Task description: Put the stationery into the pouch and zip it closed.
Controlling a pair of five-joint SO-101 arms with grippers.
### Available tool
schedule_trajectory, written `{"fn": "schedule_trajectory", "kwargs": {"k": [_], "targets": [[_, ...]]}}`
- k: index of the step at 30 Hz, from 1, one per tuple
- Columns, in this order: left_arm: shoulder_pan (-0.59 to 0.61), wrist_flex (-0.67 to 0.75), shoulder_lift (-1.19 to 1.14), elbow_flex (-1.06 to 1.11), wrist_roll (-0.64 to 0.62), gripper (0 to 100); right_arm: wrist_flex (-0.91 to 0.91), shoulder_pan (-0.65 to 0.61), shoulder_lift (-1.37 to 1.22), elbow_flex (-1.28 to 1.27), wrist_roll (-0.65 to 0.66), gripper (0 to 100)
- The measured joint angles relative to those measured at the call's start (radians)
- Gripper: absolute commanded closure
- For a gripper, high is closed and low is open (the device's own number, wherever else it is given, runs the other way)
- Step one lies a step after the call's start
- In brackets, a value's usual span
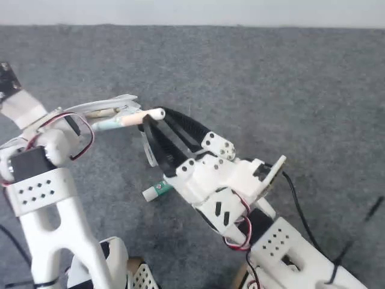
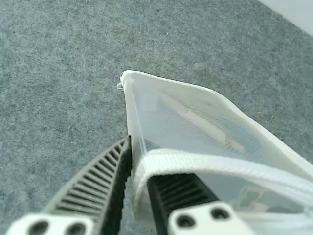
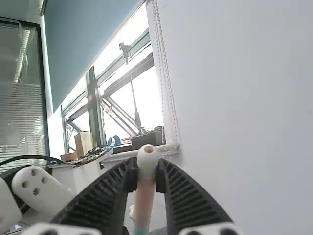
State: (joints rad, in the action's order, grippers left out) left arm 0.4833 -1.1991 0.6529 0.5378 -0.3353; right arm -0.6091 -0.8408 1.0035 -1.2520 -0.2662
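Note:
A translucent white mesh pouch (image 2: 205, 127) hangs above the grey carpet, with stationery lying inside it. My left gripper (image 2: 139, 181) is shut on the pouch's white zip edge (image 2: 220, 164). In the high view the pouch (image 1: 111, 108) is held up at the left. My right gripper (image 1: 150, 118) is shut on a pen (image 1: 129, 119) with a white cap, a pinkish body and a teal end. The pen slants down, its teal end at the pouch's mouth. In the right wrist view the pen (image 3: 145, 181) stands between the black fingers (image 3: 110, 196).
A small green-and-white marker (image 1: 157, 190) lies on the carpet below the right arm's fingers. Grey carpet (image 1: 289, 84) spreads open at the back and right. A black cable (image 1: 301, 211) runs beside the right arm.

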Motion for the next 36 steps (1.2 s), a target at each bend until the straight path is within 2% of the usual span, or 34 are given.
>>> {"fn": "schedule_trajectory", "kwargs": {"k": [4, 16, 22, 36], "targets": [[0.000, 0.000, 0.000, 0.000, 0.000, 99, -0.060, 0.025, -0.069, 0.000, 0.000, 99.2], [0.000, 0.000, 0.000, 0.000, 0.000, 99, -0.064, 0.020, -0.293, 0.005, 0.000, 98.3], [0.000, 0.000, 0.000, 0.000, 0.000, 99, -0.064, -0.006, -0.310, 0.005, 0.000, 80.2], [0.000, 0.000, 0.000, 0.000, 0.000, 99, -0.064, -0.011, -0.252, 0.005, 0.000, 80.1]]}}
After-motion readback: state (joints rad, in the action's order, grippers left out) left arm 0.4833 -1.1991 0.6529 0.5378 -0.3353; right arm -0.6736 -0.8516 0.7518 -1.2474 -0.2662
